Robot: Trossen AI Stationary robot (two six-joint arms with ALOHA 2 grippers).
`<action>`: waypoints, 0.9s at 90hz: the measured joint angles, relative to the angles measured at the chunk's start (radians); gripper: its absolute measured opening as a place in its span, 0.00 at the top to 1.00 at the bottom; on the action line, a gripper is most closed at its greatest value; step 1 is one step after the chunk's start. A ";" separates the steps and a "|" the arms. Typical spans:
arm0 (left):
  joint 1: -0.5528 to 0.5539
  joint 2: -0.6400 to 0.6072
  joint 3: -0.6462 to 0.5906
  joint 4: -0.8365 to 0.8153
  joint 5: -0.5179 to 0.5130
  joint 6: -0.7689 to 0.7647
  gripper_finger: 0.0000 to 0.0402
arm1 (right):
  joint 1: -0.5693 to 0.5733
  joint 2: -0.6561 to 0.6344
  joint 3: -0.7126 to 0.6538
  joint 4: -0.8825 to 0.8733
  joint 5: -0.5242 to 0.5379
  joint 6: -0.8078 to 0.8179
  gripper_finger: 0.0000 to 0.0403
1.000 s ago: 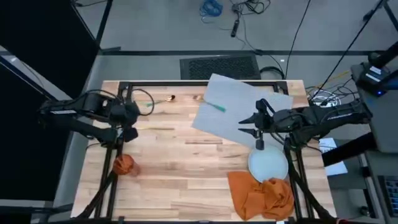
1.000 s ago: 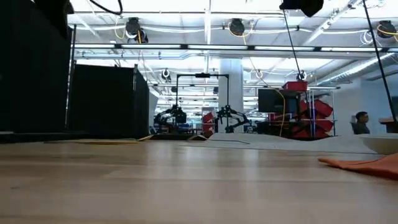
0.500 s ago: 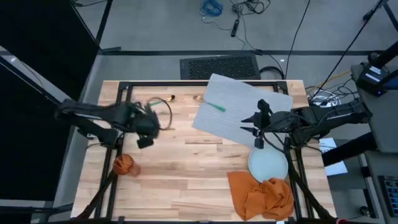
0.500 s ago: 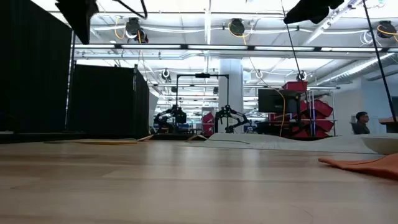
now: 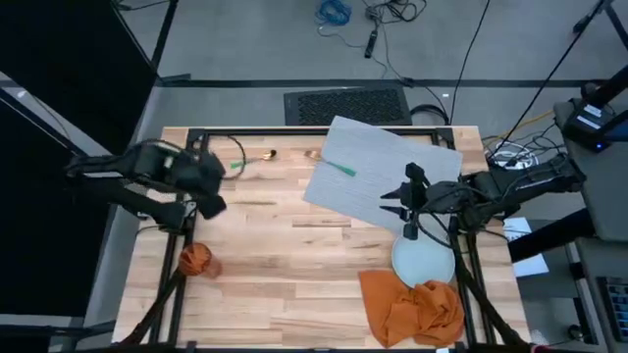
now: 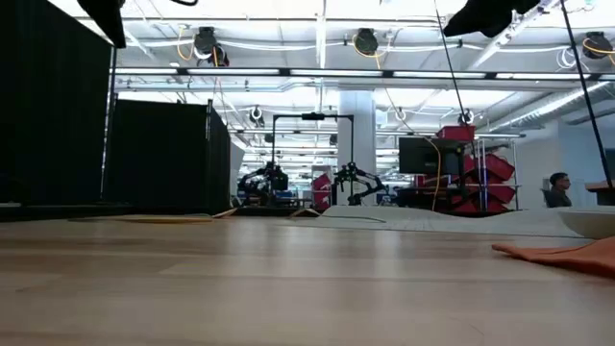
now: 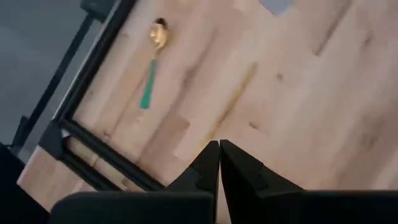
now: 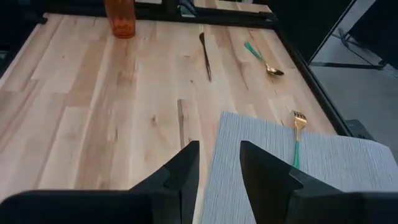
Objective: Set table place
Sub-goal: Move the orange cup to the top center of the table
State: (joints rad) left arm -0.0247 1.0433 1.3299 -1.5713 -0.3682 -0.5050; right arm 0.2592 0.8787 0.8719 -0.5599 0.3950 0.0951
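Here, the left gripper hovers over the light wooden butcher-block table, its fingers pressed together on nothing; a green-handled gold spoon lies just beyond it, and an orange cup stands near its side. Further right, the right gripper hangs with fingers parted and empty, directly above the near edge of the flat grey woven rectangular placemat, with a round pale plate just beside it.
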 joint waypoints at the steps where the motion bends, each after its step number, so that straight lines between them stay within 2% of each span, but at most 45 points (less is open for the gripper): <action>1: 0.007 -0.002 -0.003 0.000 0.000 0.005 1.00 | 0.000 0.000 0.000 0.004 0.000 -0.001 0.75; 5: 0.035 -0.006 -0.017 -0.001 0.013 0.018 1.00 | 0.000 0.000 0.000 0.017 -0.001 -0.003 0.75; 10: 0.055 -0.009 -0.040 -0.001 0.087 0.041 1.00 | 0.000 0.000 0.000 0.019 -0.001 -0.004 0.75; 21: 0.021 -0.029 -0.105 0.003 0.247 0.002 1.00 | 0.000 0.000 0.000 0.011 -0.002 -0.003 0.75; 50: -0.237 -0.181 -0.230 0.001 0.311 -0.252 1.00 | 0.000 0.000 -0.001 0.011 -0.003 -0.002 0.75; 71: -0.425 -0.160 -0.352 -0.001 0.415 -0.346 1.00 | 0.000 -0.001 -0.002 0.036 -0.003 -0.007 0.75; 81: -0.490 -0.148 -0.364 0.001 0.421 -0.378 1.00 | 0.000 -0.001 -0.002 0.051 -0.003 -0.021 0.75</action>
State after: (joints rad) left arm -0.5143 0.8958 0.9661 -1.5701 0.0526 -0.8827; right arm 0.2592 0.8780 0.8703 -0.5089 0.3916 0.0744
